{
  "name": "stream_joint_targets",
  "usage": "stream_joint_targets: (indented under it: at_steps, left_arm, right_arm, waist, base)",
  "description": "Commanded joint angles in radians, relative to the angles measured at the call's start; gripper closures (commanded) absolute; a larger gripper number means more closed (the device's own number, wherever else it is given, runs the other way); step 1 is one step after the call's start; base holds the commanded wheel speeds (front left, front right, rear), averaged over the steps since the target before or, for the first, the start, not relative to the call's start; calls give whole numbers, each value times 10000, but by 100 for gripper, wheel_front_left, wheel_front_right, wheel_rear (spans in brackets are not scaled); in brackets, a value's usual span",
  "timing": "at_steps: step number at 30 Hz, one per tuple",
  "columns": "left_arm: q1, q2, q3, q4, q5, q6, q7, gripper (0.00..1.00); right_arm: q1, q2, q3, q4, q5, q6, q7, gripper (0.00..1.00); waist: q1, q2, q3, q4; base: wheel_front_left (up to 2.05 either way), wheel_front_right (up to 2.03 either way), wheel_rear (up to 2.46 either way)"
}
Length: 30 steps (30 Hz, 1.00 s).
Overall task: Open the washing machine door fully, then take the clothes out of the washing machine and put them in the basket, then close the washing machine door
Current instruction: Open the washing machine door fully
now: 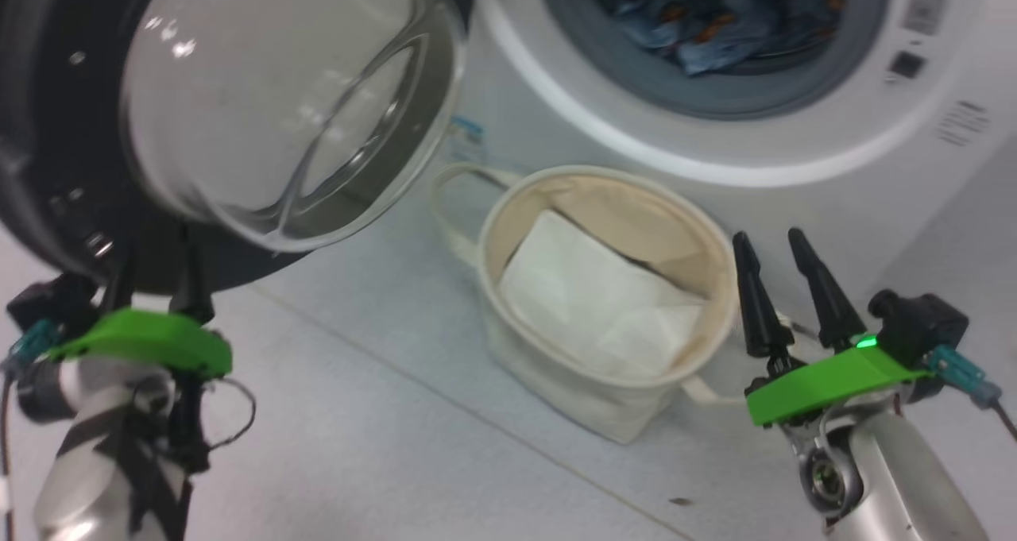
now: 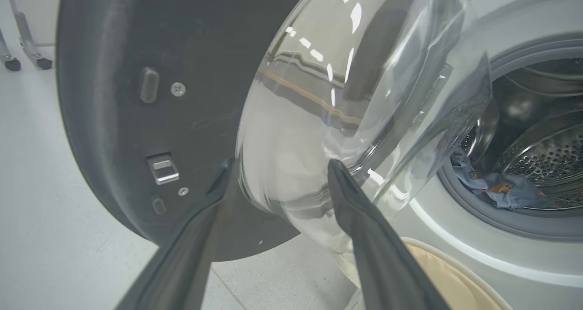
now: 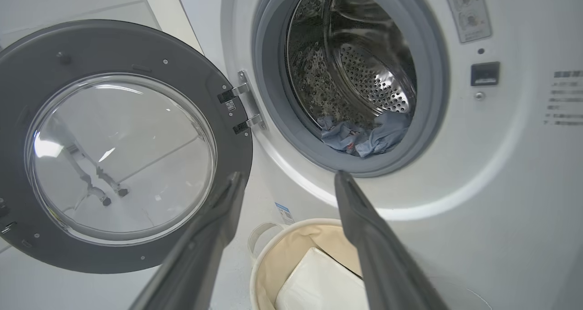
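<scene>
1. The left gripper (image 1: pixel 155 277) is spread wide and holds nothing that can be made out. In the left wrist view its two dark fingers (image 2: pixel 364 219) stand far apart.
2. The washing machine door (image 1: pixel 278 104) hangs swung open just ahead of this gripper's tips. The lower curve of its clear glass bowl lies between and beyond the fingers. Whether either finger touches the glass or the black rim, I cannot tell.
3. A small metal latch (image 2: pixel 161 169) sits on the door's dark inner face, left of the left finger as that wrist camera sees it.
4. The right gripper (image 1: pixel 769 241) is also wide open and empty, its fingers pointing up toward the washing machine (image 1: pixel 794 152).
5. The clothes (image 1: pixel 715 25), light blue with orange-brown marks, are ahead of and above the right gripper's tips. They lie crumpled at the bottom of the steel drum (image 3: pixel 364 68), just inside the grey rubber ring and well apart from the fingers.
6. The basket (image 1: pixel 604 402) stands on the floor (image 1: pixel 357 414) against the washer's front, just beside the right gripper on its left side. It is below the drum opening.
7. A plain white folded sheet (image 1: pixel 596 295) lies inside the basket, leaning on its wall.
8. The door's two hinges (image 3: pixel 241 105) show beyond the right gripper's left finger, between the door and the opening.
</scene>
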<state>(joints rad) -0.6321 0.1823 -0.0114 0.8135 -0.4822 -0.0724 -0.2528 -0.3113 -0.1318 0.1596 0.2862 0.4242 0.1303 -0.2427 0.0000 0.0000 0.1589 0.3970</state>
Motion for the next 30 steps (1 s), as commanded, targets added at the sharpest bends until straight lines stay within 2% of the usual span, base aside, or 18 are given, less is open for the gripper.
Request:
stream_joint_targets:
  at_steps: [1, 5, 13, 19, 23, 30]
  left_arm:
    - [-98, 639, 350, -570, 69, -48, -89, 0]
    - [1014, 932, 558, -1996, -5, -170, -73, 0]
    - [2909, 1682, 612, -4338, -133, -294, 649, 0]
    - [3755, 2018, 941, -5317, -345, -253, 740, 0]
    - [4076, 2060, 1070, -5538, -519, -214, 825, 0]
    - [4306, 2079, 784, -5540, -856, -387, 1031, 0]
  right_arm:
    - [1, 111, 233, -263, 37, 4, -143, 0]
    - [150, 278, 228, -158, 72, 4, -177, 0]
    - [441, 495, 61, -205, 7, 4, -188, 0]
    - [511, 594, 217, -90, -13, 4, -189, 0]
    - [531, 524, 194, 39, -112, 4, -190, 0]
    - [658, 371, -61, 47, -128, 4, -190, 0]
  waist:
    - [0, 0, -609, -879]
    - [0, 0, -939, -1913]
    - [0, 0, -1381, -3811]
    - [0, 0, -1527, -4930]
    - [0, 0, -1632, -5372]
    - [0, 0, -1790, -5599]
  base:
    - [0, 0, 0]
    - [0, 0, 0]
    - [0, 0, 0]
    - [0, 0, 0]
    - [0, 0, 0]
    - [0, 0, 0]
